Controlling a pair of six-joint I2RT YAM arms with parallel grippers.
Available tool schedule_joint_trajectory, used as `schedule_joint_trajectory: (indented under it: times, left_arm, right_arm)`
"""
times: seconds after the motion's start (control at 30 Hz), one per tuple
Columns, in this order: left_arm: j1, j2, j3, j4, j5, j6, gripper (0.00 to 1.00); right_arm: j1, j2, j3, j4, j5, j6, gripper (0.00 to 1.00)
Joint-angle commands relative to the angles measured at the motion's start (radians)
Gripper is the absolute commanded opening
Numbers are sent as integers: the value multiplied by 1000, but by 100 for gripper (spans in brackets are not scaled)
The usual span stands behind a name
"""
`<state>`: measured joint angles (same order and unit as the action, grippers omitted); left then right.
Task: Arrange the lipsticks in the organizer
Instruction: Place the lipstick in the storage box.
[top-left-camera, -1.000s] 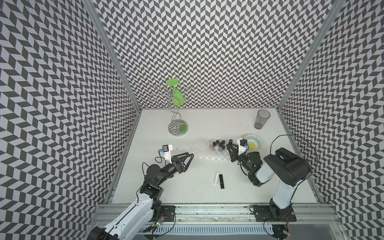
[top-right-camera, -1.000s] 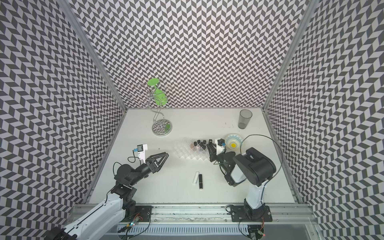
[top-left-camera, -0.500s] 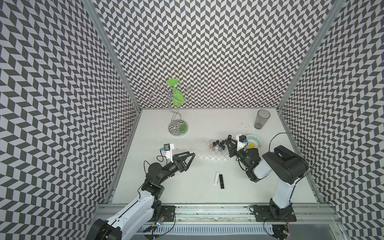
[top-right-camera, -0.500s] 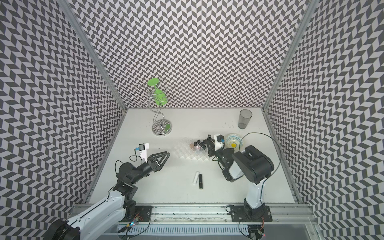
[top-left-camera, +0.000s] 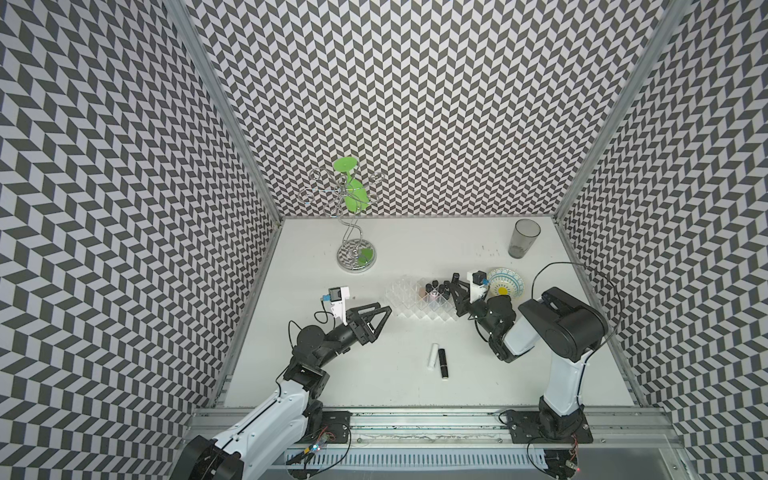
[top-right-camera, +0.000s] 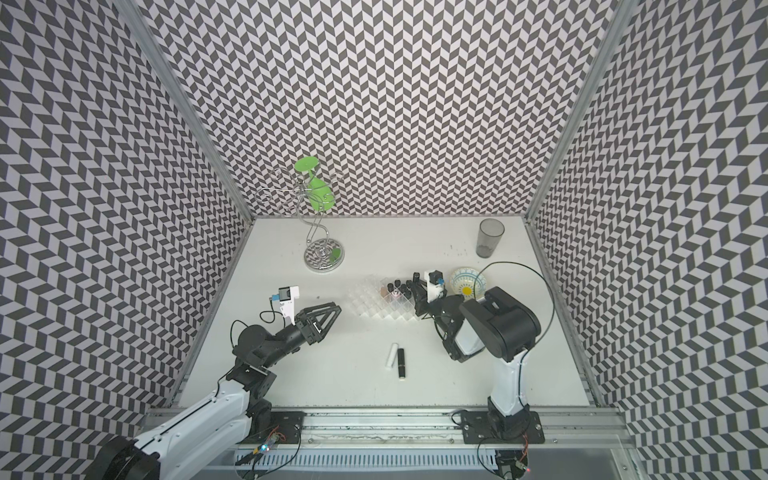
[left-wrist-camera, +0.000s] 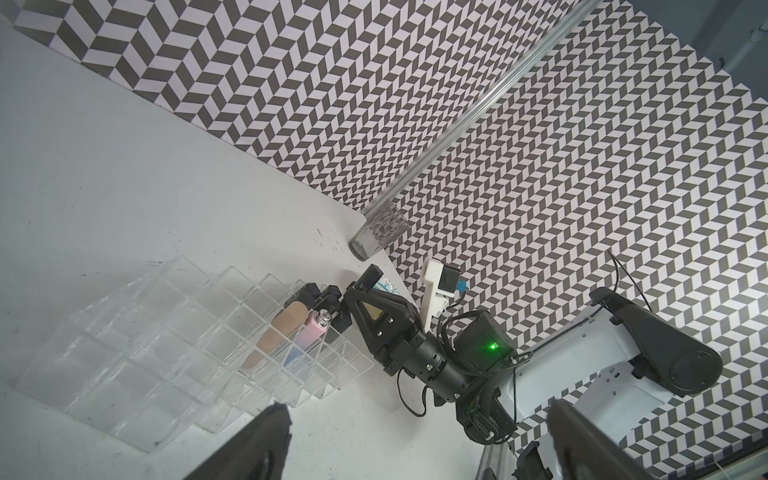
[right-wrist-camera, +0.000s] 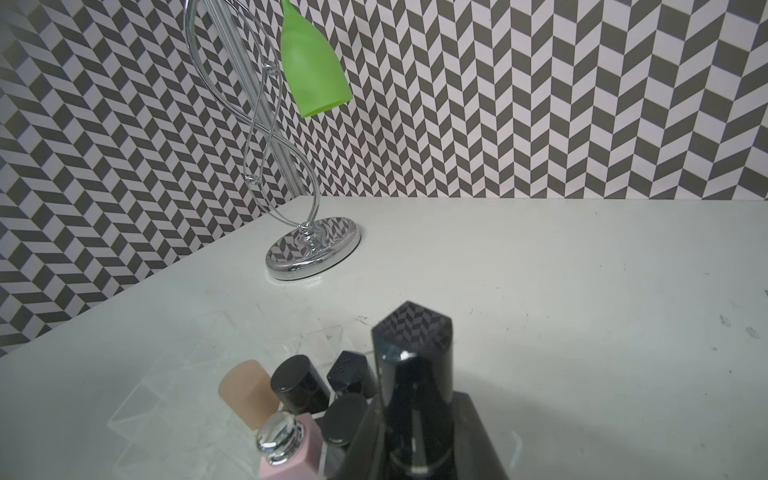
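We squeeze a black lipstick (right-wrist-camera: 411, 361) upright between our right gripper (left-wrist-camera: 353, 293) jaws, the clear organizer (left-wrist-camera: 137, 353) just below them so it can slide into a slot, while our left gripper (top-left-camera: 384, 313) jaws gape empty, the organizer just ahead.

Left claw (top-left-camera: 381, 320) spread wide — right claw (top-left-camera: 454, 286) pinched tight, left arm higher.

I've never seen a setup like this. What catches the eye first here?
The black-and-white chevron walls dominate, and against them a bright green plastic goblet hangs upside down on a chrome wire stand at the back left. Nearer, the right gripper is shut on a glossy black lipstick tube at the clear acrylic stepped organizer, and a white lipstick and a black lipstick lie side by side in front of it.
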<state>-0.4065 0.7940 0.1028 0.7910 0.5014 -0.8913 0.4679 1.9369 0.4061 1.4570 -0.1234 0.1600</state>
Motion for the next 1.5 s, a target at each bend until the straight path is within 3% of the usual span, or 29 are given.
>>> schedule_joint_trajectory:
  times: [0.0,0.17,0.27,0.63,0.73,0.83,0.9,1.0,1.1,1.2,1.37,1.43,1.47]
  left_arm:
    - [-7,-2,35,11,-1,20,100]
    - [-9,-5,38,10,-3,20,100]
    - [-9,-4,41,8,-3,20,100]
    - [-13,5,41,10,-13,20,100]
    - [-16,25,44,7,-16,29,100]
    - [-25,78,68,-22,28,43,100]
    - [-65,99,79,-48,-3,56,100]
    - [-187,111,176,-300,-173,173,100]
    - [-303,159,269,-511,-333,248,92]
    - [-382,209,304,-587,-389,256,71]
    - [-526,344,390,-716,-498,282,69]
    - [-557,420,418,-733,-493,288,68]
    - [-576,467,442,-756,-510,290,67]
  right_arm:
    - [-6,29,-5,69,5,-5,6]
    - [-6,47,4,71,-10,-2,15]
    - [-6,38,-8,92,1,2,29]
    - [-5,-8,-28,86,7,-19,40]
    - [-6,-88,-67,109,26,-2,53]
    - [-5,-258,-102,-6,61,29,66]
    - [-6,-403,-94,-211,86,64,64]
    - [-5,-602,-10,-643,69,106,63]
    - [-5,-715,45,-932,3,129,77]
    - [-6,-819,-20,-991,-61,146,80]
    - [-17,-1058,-234,-944,-141,290,73]
    - [-18,-1118,-288,-952,-133,355,79]
    - [-17,-1133,-280,-1013,-146,347,88]
